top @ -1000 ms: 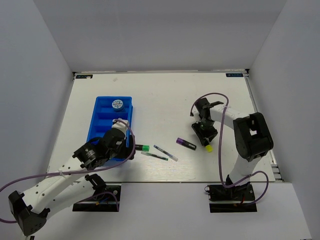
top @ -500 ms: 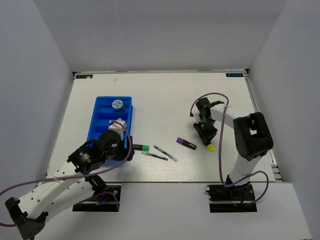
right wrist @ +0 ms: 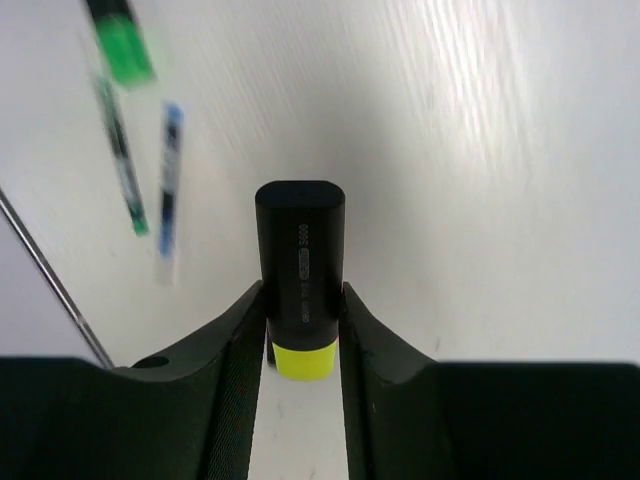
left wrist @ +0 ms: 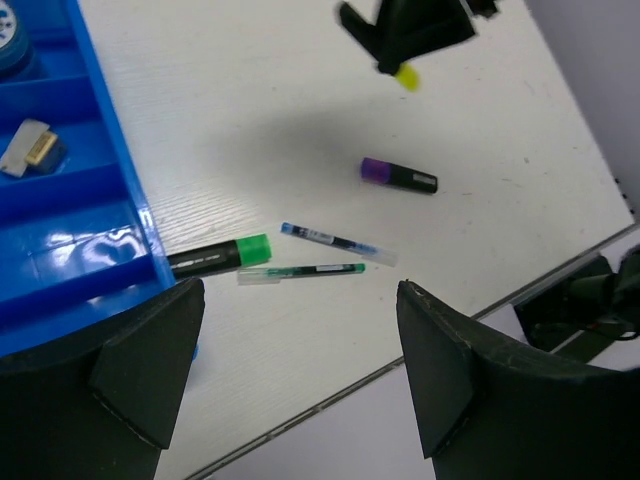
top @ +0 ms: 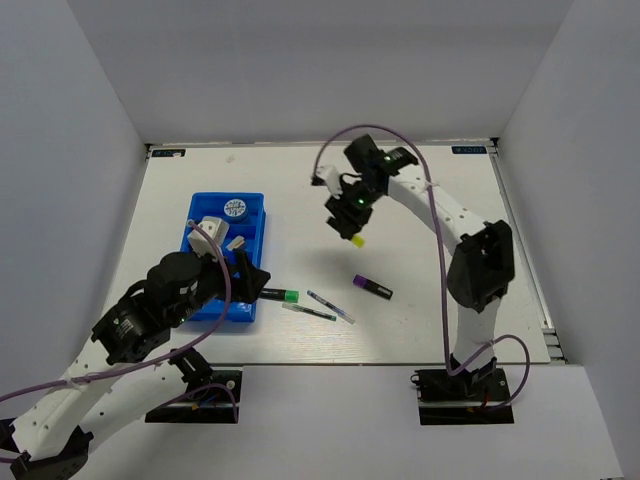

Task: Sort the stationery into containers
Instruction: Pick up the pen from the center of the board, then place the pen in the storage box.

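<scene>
My right gripper (top: pixel 350 218) hangs in the air over the middle of the table, shut on a black marker with a yellow end (right wrist: pixel 300 262), yellow end (top: pixel 357 240) pointing down. The bright blue tray (top: pixel 212 200) lies at the left, with the blue-and-white roll (top: pixel 235 208) in its far compartment and a whitish eraser (left wrist: pixel 25 148) in another. My left gripper (left wrist: pixel 300 350) stands open and empty above the tray's near right corner. On the table lie a green-ended marker (top: pixel 281 295), a purple-ended marker (top: pixel 372 287) and two thin pens (top: pixel 310 313) (top: pixel 333 306).
The table's near edge (left wrist: pixel 330 400) runs nearer to me than my left fingers. White walls close the table at the back and on both sides. My left arm's wrist body covers part of the tray's middle and left side.
My right gripper closed on the yellow-ended marker at the right, lifted it off the table and carried it left and farther back. My left arm drew back and rose, its jaws unchanged.
</scene>
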`<state>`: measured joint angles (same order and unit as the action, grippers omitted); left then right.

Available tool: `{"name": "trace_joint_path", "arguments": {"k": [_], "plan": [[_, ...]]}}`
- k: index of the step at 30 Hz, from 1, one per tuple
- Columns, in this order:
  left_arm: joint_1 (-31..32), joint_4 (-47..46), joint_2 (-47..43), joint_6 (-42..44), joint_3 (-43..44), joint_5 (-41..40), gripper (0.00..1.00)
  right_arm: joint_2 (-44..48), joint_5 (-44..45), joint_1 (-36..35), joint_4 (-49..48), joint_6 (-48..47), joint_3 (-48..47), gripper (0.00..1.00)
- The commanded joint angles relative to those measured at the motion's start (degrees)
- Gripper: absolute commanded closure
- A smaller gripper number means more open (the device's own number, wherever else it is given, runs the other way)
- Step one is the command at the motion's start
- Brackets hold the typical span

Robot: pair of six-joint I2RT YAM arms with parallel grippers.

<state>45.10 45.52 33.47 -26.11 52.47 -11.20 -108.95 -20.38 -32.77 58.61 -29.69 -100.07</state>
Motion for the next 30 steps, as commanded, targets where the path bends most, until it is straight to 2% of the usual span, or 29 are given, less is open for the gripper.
{"name": "trace_joint_path", "arguments": {"k": [1, 4, 6, 10, 11, 13, 14, 16, 18, 20, 26, 30], "plan": [[-0.01, -3.76, 1.15, 0.62, 3.07, 4.60, 0.12, -6.86, -9.49, -5.27, 8.10, -4.07, -15.10, 1.00], [-0.01, -4.82, 1.94, 1.50, 5.01, 7.33, 0.12, -13.62, -15.73, -9.84, 7.32, -1.96, -26.89, 1.00], [-0.01, -5.79, 2.30, 2.46, 6.76, 9.00, 0.12, -16.11, -20.11, -11.78, 4.69, -0.03, -29.38, 1.00], [-0.10, -5.44, 2.56, 3.34, 9.84, 10.93, 0.12, -17.18, -24.09, -15.91, -14.79, 4.72, -27.73, 1.00], [-0.01, -5.26, 2.30, 3.43, 10.02, 11.11, 0.12, -17.79, -25.92, -16.18, -17.45, 9.60, -27.11, 1.00], [-0.01, -5.18, 2.21, 3.61, 10.98, 11.11, 0.12, -18.41, -26.90, -16.71, -30.68, 14.47, -24.92, 1.00], [-0.10, -5.00, 1.95, 3.78, 10.99, 12.16, 0.12, -19.80, -28.38, -16.88, -37.19, 22.14, -23.95, 1.00], [-0.10, -4.47, 1.95, 3.87, 10.90, 12.43, 0.12, -20.86, -28.48, -17.23, -46.50, 28.51, -24.03, 1.00], [-0.10, -3.95, 1.77, 3.87, 10.47, 12.87, 0.12, -23.75, -28.05, -17.94, -49.02, 32.56, -25.17, 1.00], [-0.01, -3.94, 1.24, 3.61, 9.06, 13.22, 0.12, -25.78, -25.43, -19.33, -49.64, 32.33, -27.18, 1.00], [-0.10, -5.26, -1.22, 2.29, 4.93, 12.78, 0.12, -28.07, -18.38, -22.41, -51.32, 24.70, -23.24, 1.00], [-0.01, -4.30, -2.97, 1.76, 3.79, 12.17, 0.12, -29.74, -16.71, -23.03, -51.49, 23.54, -23.85, 1.00]]}}
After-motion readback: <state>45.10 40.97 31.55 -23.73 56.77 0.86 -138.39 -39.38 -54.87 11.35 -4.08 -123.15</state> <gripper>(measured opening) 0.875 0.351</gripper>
